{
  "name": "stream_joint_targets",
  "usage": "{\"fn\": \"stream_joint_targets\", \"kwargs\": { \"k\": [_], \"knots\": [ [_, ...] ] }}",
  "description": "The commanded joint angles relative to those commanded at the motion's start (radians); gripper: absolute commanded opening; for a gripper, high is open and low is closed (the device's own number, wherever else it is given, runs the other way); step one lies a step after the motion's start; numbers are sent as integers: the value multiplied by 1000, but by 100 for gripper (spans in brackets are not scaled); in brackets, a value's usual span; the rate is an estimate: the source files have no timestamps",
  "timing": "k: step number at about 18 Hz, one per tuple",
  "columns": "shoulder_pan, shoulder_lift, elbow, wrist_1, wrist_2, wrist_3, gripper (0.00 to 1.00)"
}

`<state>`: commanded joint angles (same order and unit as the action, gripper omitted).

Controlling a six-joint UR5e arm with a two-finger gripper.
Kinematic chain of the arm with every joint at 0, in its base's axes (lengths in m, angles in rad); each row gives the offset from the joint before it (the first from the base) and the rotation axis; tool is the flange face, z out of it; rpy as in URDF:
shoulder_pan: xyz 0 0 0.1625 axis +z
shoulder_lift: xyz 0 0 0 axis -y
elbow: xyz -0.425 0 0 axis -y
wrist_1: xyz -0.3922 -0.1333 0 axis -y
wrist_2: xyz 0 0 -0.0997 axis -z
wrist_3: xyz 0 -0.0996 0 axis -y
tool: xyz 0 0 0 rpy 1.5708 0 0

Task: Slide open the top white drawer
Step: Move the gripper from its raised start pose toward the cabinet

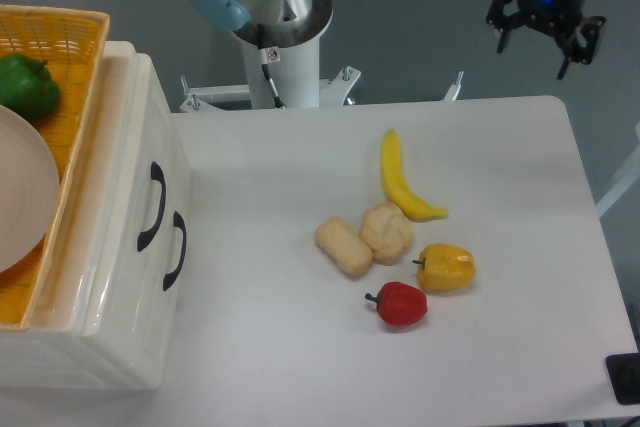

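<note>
A matte white rectangular table with rounded corners [520, 277] fills most of the view under soft, even light. Behind it lies a smooth grey-blue floor [420, 7].

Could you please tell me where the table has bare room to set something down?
Bare table lies between the cabinet front and the food cluster, also along the near edge and right of the yellow pepper. It is crowded around the banana, bread rolls and red pepper.

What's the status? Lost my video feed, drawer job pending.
Gripper open, high over the table's far right corner, holding nothing. Top white drawer shut, handle untouched. Food mid-table, nothing blocking the drawer front.
</note>
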<state>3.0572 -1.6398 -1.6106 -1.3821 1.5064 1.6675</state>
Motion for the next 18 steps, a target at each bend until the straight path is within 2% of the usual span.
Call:
{"fn": "stream_joint_targets", "kwargs": {
  "k": [11, 18],
  "knots": [
    [-35, -8, -5, 2, -6, -34, 100],
    [-72, -31, -9, 0, -2, -112, 100]
  ]
}}
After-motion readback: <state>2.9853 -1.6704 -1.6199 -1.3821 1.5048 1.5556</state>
